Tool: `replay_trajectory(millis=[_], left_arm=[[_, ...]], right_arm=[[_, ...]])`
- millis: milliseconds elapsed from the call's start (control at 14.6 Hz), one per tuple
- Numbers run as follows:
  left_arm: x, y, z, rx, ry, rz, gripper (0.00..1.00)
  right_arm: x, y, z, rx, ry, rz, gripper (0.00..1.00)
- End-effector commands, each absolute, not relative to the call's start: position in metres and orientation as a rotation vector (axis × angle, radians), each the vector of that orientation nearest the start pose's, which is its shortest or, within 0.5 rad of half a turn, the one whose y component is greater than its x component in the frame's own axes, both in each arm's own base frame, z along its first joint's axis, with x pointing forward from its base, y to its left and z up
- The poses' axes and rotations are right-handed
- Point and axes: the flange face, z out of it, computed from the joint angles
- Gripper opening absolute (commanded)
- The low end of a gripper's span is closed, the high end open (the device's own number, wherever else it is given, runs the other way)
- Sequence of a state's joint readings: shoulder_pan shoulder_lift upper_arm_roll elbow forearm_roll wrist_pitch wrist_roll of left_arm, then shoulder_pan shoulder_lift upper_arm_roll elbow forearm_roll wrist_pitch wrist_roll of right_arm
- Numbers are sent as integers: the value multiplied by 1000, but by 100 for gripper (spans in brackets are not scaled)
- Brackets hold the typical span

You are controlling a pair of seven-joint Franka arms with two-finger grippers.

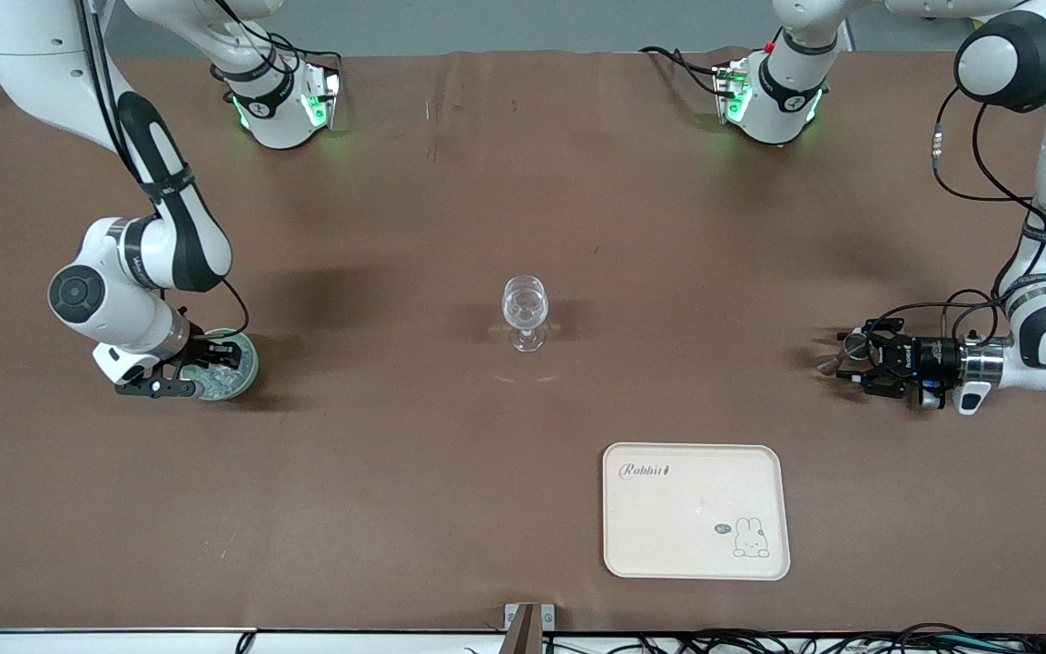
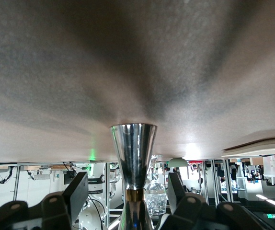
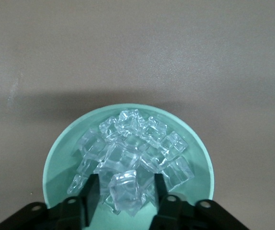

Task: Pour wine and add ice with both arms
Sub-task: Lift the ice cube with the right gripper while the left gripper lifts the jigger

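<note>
A clear stemmed glass (image 1: 525, 304) stands at the table's middle; it also shows small in the left wrist view (image 2: 155, 196). A green bowl (image 1: 249, 371) heaped with ice (image 1: 225, 374) sits toward the right arm's end. My right gripper (image 1: 196, 368) is low over the bowl (image 3: 61, 158), open, its fingers on either side of one ice chunk (image 3: 125, 191) on top of the heap. My left gripper (image 1: 854, 359) lies level just above the table toward the left arm's end, open, its fingers apart around a silver double-cone jigger (image 2: 133, 153) without touching it.
A cream tray (image 1: 695, 536) with a rabbit print lies nearer the front camera than the glass, toward the left arm's end. The brown table (image 1: 450, 472) spreads between the bowl, glass and tray. The arm bases stand along the edge farthest from the camera.
</note>
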State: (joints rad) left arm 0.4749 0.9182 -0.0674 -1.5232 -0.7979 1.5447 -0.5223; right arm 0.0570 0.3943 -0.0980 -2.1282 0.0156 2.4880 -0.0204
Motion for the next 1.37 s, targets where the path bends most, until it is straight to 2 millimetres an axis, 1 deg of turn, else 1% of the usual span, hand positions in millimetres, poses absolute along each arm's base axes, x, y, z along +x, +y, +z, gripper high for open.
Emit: replay_trajectory(millis=[0,275,344,412,481,687,893,962,1031,1099,1168,1237,1305], left_arm=[[588,166,109,1666,1293,-1094,69],[588,166,109,1664,1288,-1098,59],[588,166,110,1664,1288,-1097,54],[589,166,111,1664,1291,-1097,44],[589,166,110,1664,1291,-1099,42],[590,167,111,1663,1294,-1096,41],[592,168,113,1665,1296,-1091,41],[591,168,113,1666,1297,-1093,41],[591,170,113,1665,1300,-1091,41],[590,172,113,1662,1303,-1090,39],[590,173,114,1661,1305,-1089,36],[590,174,113,1660,1307,-1090,35],[590,174,113,1663,1307,-1089,33]], right_arm=[[567,-22,219,-3153,45,41,42],[568,-21,220,-3153,43,44,31],[568,-21,220,-3153,45,48,27],[569,-21,221,-3153,45,46,24],[569,-21,221,-3153,45,46,23],[570,-21,223,-3153,45,46,14],[580,-20,239,-3148,41,106,4],[586,-19,247,-3145,49,118,2],[593,-18,262,-3137,63,134,0],[597,-18,277,-3118,96,159,0],[601,-21,308,-3103,130,149,0],[604,-26,337,-3097,167,153,0],[608,-34,370,-3089,204,151,0]])
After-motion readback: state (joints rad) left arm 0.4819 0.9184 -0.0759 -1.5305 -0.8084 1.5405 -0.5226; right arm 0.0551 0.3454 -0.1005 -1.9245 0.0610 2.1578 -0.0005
